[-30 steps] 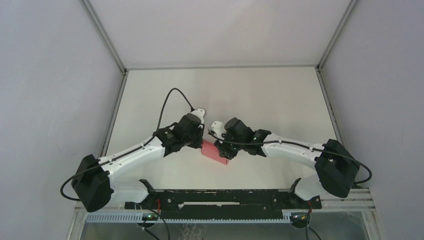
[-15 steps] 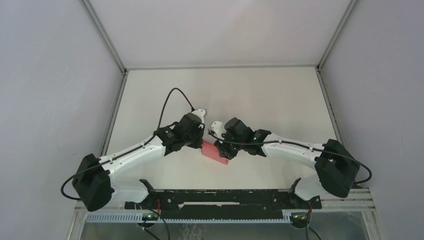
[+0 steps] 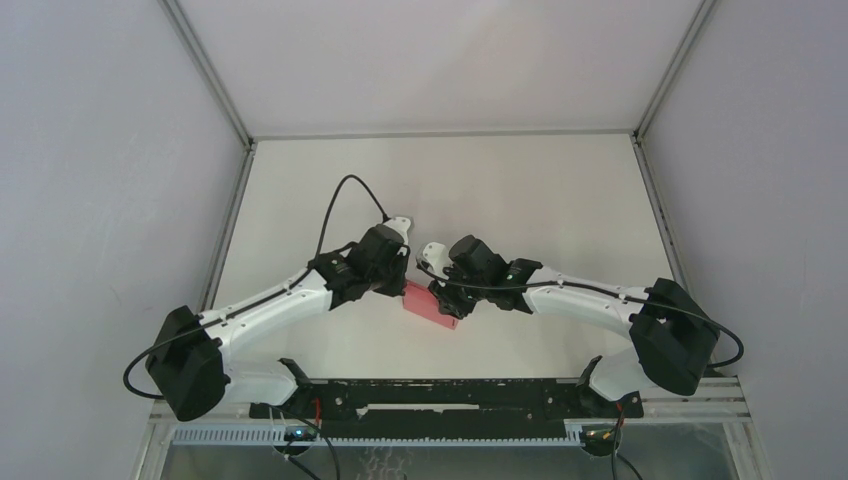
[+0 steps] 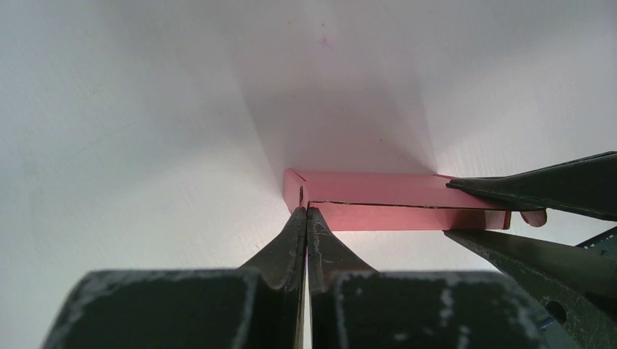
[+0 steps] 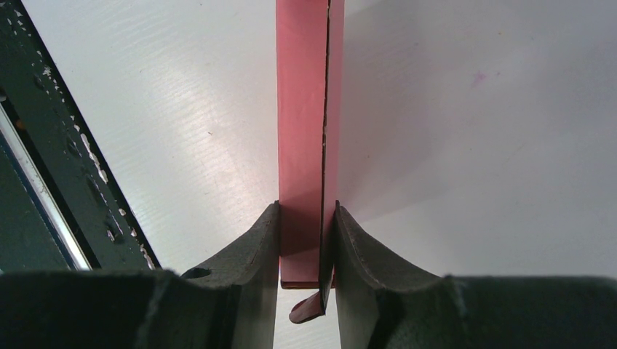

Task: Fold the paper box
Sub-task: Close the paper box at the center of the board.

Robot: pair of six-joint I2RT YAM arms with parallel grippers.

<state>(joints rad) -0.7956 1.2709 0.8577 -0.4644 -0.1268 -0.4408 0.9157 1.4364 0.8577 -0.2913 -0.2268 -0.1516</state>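
- Your left gripper (image 4: 306, 212) has its fingers pressed together. The tips touch the left end of the paper box (image 4: 385, 198) at its seam, and you cannot tell whether any card is nipped between them.
- The paper box is a slim pink bar at the near middle of the table (image 3: 520, 190), between your two wrists.
- Your right gripper (image 5: 307, 211) is clamped across the box's other end, one finger on each side.

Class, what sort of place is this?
Probably a robot test booth: plain grey walls enclose a white table, and two arms mounted at its edge work on a pink paper box.
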